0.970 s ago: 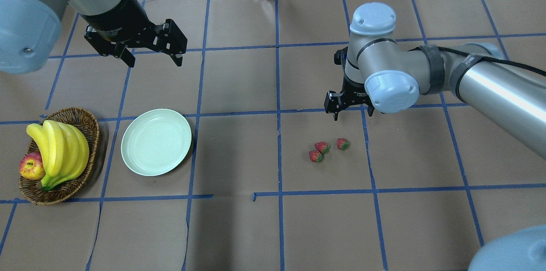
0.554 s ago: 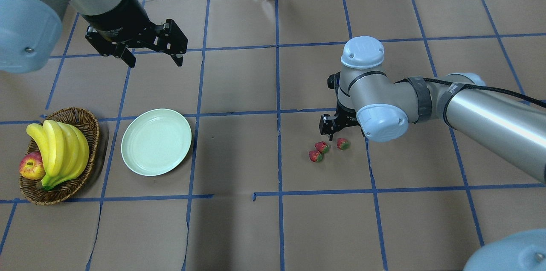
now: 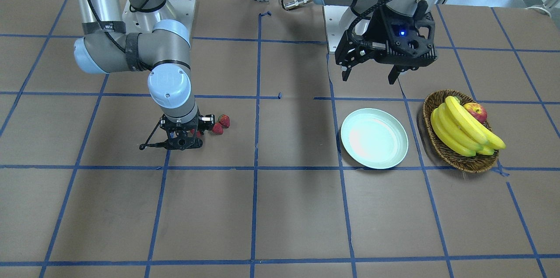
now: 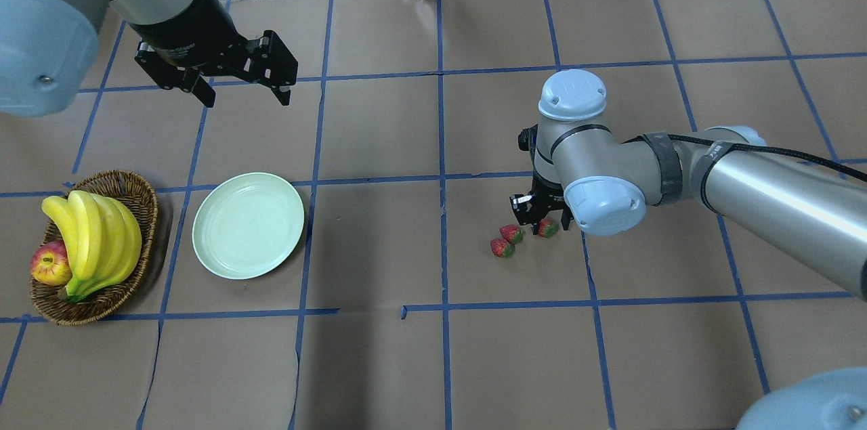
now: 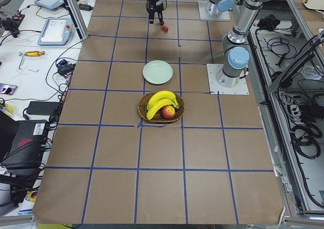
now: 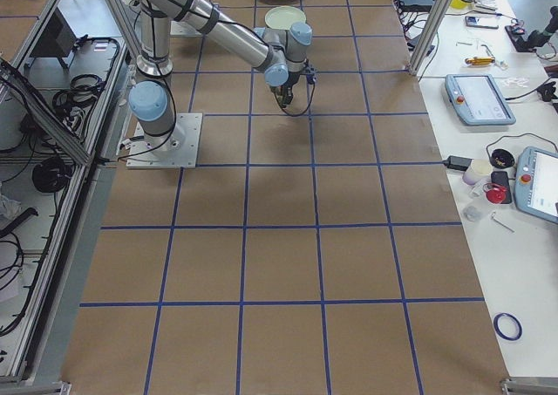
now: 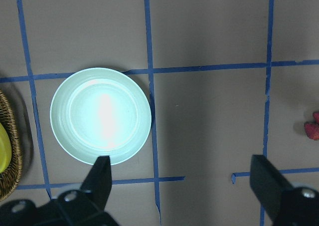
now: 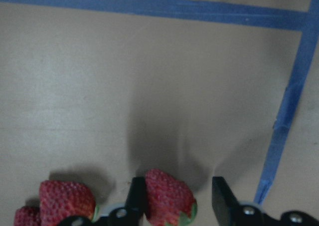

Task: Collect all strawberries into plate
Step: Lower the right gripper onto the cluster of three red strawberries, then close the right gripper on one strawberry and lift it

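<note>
Three small red strawberries with green leafy tops lie on the brown paper-covered table, right of centre in the overhead frame. None is yet on the round, glossy, pale mint-green plate, which sits bare at left of centre. The right tool is down at the table, closing, its fingers straddling the rightmost strawberry. In the right wrist view that berry sits off-centre, hard against the finger at the frame's left, with a gap to the other. Closing from here could shove the fruit sideways instead of pinching it squarely, and a rounded, tapered berry caught near its edge may squirt out or roll. The other two strawberries lie close together, seemingly touching, at the lower left of that view. They are near the same finger, so any drift that way might knock them. The left tool hangs released, holding nothing, at the overhead frame's upper left beyond the plate; a carry to the plate would bring the arms close.
</note>
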Controlling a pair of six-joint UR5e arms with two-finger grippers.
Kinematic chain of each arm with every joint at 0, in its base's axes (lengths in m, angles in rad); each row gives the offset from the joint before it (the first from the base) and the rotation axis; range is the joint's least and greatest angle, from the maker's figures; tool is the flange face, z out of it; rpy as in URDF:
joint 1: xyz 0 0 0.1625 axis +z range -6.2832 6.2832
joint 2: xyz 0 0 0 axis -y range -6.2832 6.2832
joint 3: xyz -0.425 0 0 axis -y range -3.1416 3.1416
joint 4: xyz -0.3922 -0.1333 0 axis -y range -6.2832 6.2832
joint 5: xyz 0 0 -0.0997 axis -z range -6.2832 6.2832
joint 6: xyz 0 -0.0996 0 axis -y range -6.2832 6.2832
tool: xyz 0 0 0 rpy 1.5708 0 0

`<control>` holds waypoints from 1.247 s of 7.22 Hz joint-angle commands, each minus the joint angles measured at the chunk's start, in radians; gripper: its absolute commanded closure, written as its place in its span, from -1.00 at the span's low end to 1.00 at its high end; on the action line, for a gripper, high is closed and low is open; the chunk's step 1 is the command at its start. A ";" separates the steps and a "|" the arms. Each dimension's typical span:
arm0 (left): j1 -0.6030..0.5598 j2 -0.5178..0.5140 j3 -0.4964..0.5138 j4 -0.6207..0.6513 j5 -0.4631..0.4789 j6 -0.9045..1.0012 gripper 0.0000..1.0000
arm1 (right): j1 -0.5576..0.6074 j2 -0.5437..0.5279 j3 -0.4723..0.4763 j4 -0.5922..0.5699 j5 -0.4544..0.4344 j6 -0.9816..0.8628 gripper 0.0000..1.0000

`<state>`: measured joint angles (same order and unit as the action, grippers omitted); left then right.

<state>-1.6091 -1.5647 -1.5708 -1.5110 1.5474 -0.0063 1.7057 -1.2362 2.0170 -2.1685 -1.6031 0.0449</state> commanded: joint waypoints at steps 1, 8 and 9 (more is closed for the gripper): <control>0.000 0.002 0.000 0.000 0.000 -0.001 -1.00 | 0.000 -0.002 0.015 -0.002 0.000 0.001 0.63; 0.000 0.008 0.003 0.000 0.000 -0.001 -1.00 | 0.263 0.036 -0.277 0.059 0.129 0.362 0.69; 0.000 0.008 0.002 0.000 0.002 0.000 -1.00 | 0.323 0.079 -0.302 0.035 0.129 0.428 0.70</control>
<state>-1.6092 -1.5582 -1.5687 -1.5110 1.5481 -0.0073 1.9462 -1.2046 1.7569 -2.1144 -1.4890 0.3742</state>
